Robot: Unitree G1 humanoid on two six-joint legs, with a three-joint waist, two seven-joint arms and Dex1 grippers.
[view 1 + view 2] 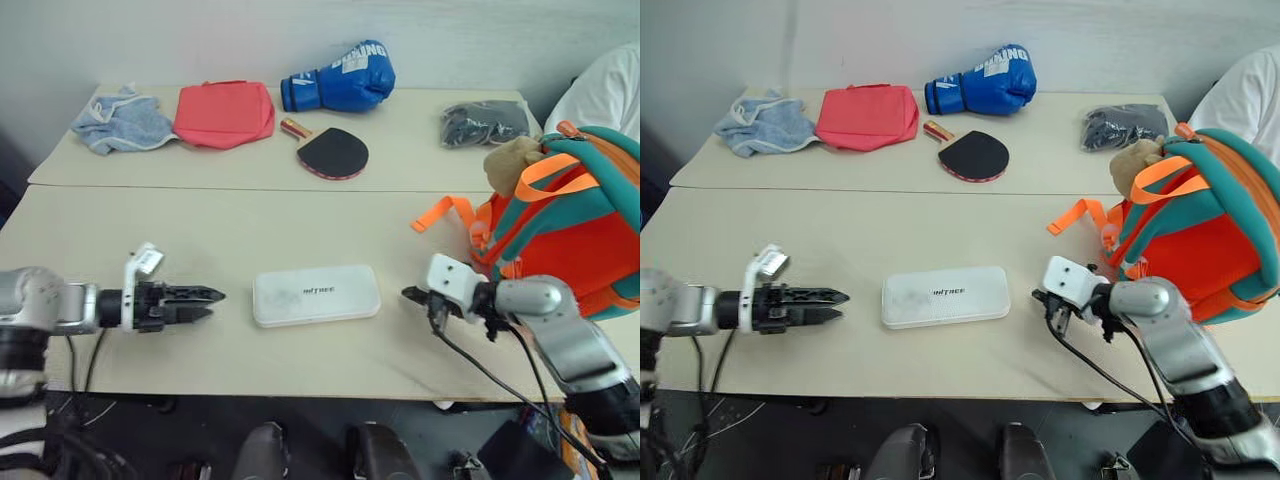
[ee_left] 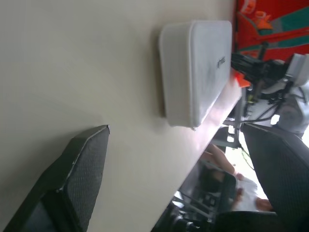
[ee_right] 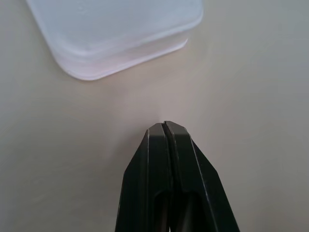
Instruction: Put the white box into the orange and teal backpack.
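The white box [image 1: 316, 294] lies flat on the near table, dark lettering up, between my two grippers. My left gripper [image 1: 215, 304] hovers a short way off the box's left end, pointing at it, open and empty; in the left wrist view its fingers [image 2: 82, 169] stand wide apart with the box [image 2: 198, 67] ahead. My right gripper [image 1: 407, 295] sits just off the box's right end, shut and empty, its tip [image 3: 165, 125] short of the box's corner [image 3: 120, 34]. The orange and teal backpack [image 1: 570, 230] stands upright at the table's right edge, a tan plush toy [image 1: 512, 160] on top.
On the far table lie a light blue cloth [image 1: 122, 122], a flat coral-red pouch [image 1: 224, 113], a blue boxing glove [image 1: 340, 78], a black paddle [image 1: 332, 152] and a dark grey bundle [image 1: 484, 122]. A person in white [image 1: 605, 92] sits at back right. An orange strap [image 1: 445, 212] trails leftward from the backpack.
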